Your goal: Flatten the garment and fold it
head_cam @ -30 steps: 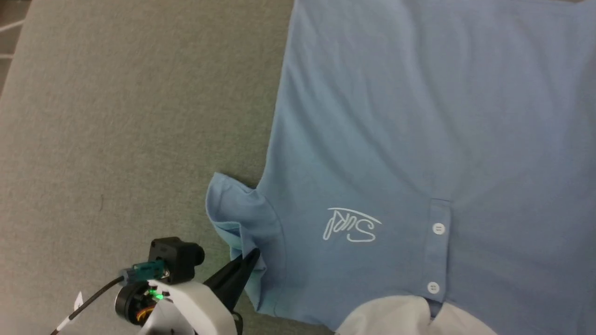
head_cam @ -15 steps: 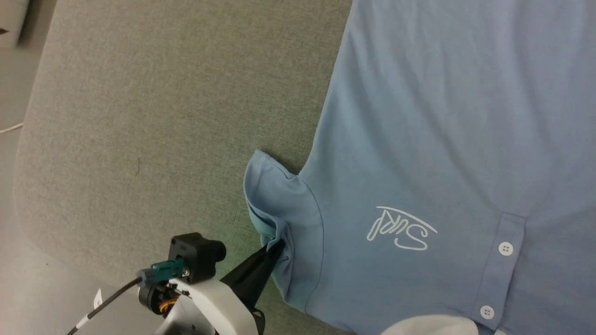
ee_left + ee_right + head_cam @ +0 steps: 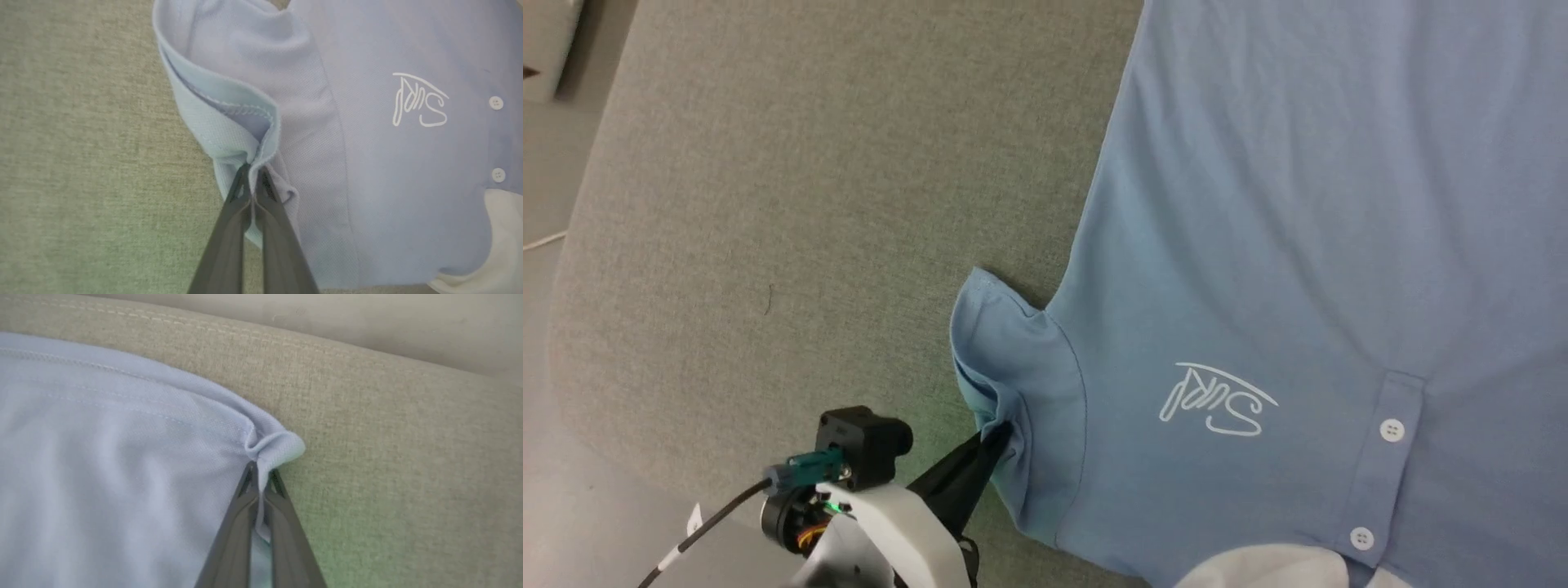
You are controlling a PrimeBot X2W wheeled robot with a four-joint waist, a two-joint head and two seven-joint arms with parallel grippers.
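Presently we find the garment (image 3: 1258,245) spread front-up on the grey-green upholstered surface (image 3: 768,204), its logo (image 3: 1217,400) and two placket buttons (image 3: 1392,429) exposed and the white collar (image 3: 1258,567) at the head view's bottom edge. We note the left gripper (image 3: 999,433) clenched on the bunched hem of the sleeve (image 3: 1013,367), both fingers (image 3: 229,228) pinching a fold of fabric between them. We record the right gripper (image 3: 261,473) likewise clamped on a curled blue corner of the garment, beside a stitched seam (image 3: 204,328) of the surface. Shallow wrinkles run across the chest panel.
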